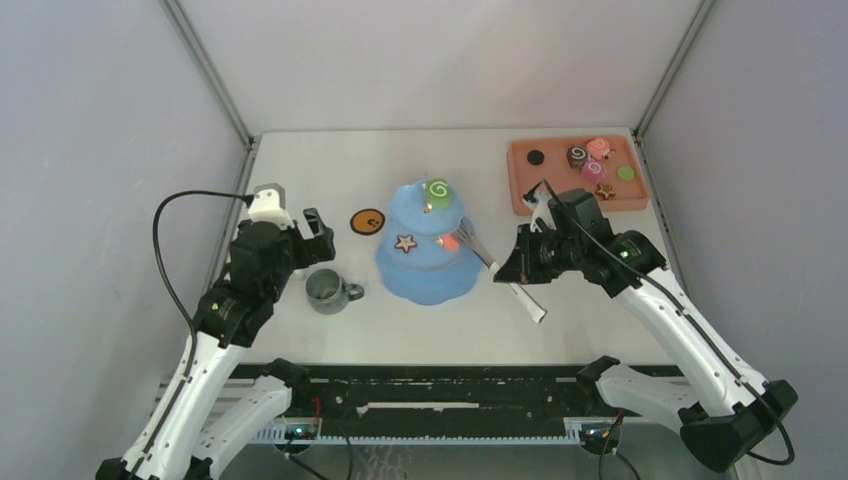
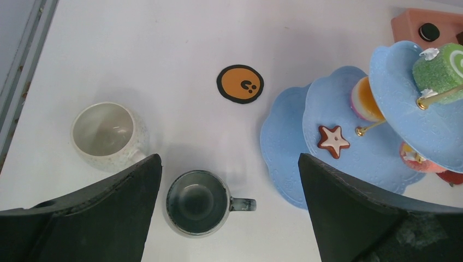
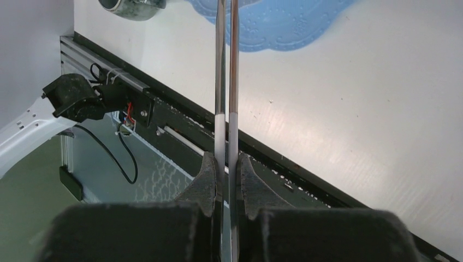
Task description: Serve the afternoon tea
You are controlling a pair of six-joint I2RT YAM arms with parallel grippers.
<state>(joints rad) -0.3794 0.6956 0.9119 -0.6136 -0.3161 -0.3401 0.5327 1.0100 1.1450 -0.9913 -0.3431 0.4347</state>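
Grey-green mug (image 2: 197,203) and white mug (image 2: 106,135), two, beside one cake stand (image 2: 331,99).

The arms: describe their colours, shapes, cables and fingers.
Both the left arm and right arm have white tubular links with black joint housings and small green lights. A black cable loops off the left arm; another runs along the right. The left gripper has broad matte black fingers; the right gripper has the same broad black ones.
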